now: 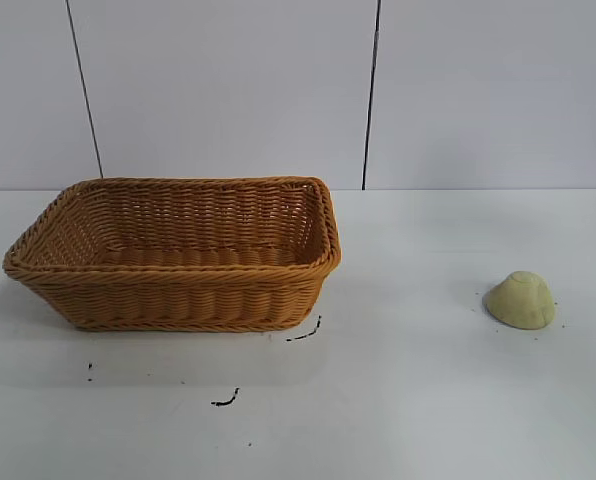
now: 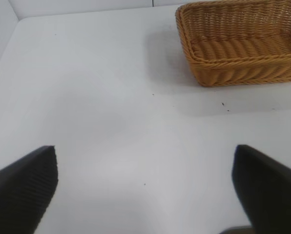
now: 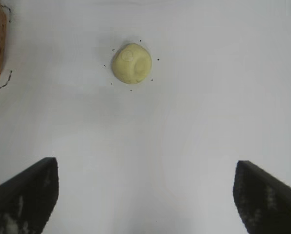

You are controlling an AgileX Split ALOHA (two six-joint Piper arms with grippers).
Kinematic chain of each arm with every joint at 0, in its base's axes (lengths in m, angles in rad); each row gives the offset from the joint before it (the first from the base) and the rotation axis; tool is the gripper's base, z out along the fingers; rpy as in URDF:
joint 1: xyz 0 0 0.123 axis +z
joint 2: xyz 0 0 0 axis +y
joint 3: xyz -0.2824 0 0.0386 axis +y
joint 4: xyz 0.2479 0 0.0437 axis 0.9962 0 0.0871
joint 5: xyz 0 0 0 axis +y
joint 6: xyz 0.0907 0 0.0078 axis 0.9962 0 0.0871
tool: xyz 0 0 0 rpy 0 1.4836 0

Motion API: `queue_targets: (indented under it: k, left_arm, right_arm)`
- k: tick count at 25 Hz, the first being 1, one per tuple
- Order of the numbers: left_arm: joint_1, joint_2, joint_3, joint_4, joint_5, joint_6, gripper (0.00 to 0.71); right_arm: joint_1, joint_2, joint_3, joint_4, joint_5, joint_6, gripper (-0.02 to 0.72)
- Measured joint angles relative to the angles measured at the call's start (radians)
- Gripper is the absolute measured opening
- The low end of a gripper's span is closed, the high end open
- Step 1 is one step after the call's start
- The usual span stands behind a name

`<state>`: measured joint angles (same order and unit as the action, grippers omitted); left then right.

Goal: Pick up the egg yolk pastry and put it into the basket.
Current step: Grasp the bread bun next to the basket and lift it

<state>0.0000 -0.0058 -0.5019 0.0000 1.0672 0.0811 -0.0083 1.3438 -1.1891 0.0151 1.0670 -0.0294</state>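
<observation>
While nothing of the task looks done yet, the scene is laid out plainly: the egg yolk pastry [image 1: 520, 299] sits dome-up on the white table [image 1: 408, 400], out at about four o'clock from the middle of the exterior view and well apart from the basket [image 1: 178, 300], which stands at about nine o'clock and holds nothing that I can see. Neither arm appears in the exterior view. Seen from its own wrist camera, the right gripper [image 3: 145, 195] hangs over bare table with its fingers spread wide and nothing between them, the pastry ahead of it; the left gripper [image 2: 145, 190] is likewise wide open and empty, the basket ahead of it. Left to do, I judge: reach, grasp, carry, release. Counted: one pastry, one basket, two grippers, and several small dark marks [image 1: 304, 334] on the table near the basket.
</observation>
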Motion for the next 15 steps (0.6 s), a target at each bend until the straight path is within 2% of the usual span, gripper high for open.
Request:
queue_targets:
  k: [9,15]
  left_arm:
    - [0.000,0.000,0.000,0.000,0.000,0.000,0.697]
    - [0.000,0.000,0.000,0.000,0.000,0.000,0.697]
  right_arm:
    - [0.000,0.430,-0.184,-0.001,-0.051,-0.033,0.694]
    - [0.000,0.541,-0.199,0.026,-0.101,-0.055,0.694]
